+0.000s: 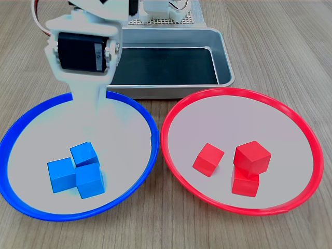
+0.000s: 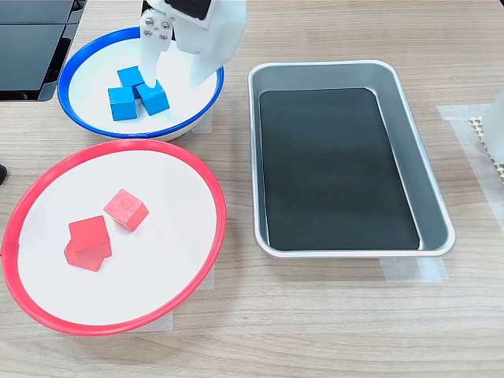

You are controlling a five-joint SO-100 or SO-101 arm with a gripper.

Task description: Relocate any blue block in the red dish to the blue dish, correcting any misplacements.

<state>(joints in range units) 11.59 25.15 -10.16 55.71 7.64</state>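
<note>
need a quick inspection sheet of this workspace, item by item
Surface: pale wood-grain table, clear tape strips under the dishes and tray.
Job's things: blue-rimmed round dish holds three small blue plastic cubes clustered touching. Red-rimmed round dish holds three red cubes, one sitting on another, one apart; no blue cube in it.
Clutter: rectangular metal tray with a dark liner, nothing in it.
Gripper: white gripper over the blue dish, open, holding nothing.
Cables: red and white wires at the arm's top in the first exterior view.
Surroundings: dark flat object at the second exterior view's left edge; white perforated part at its right edge.
</note>
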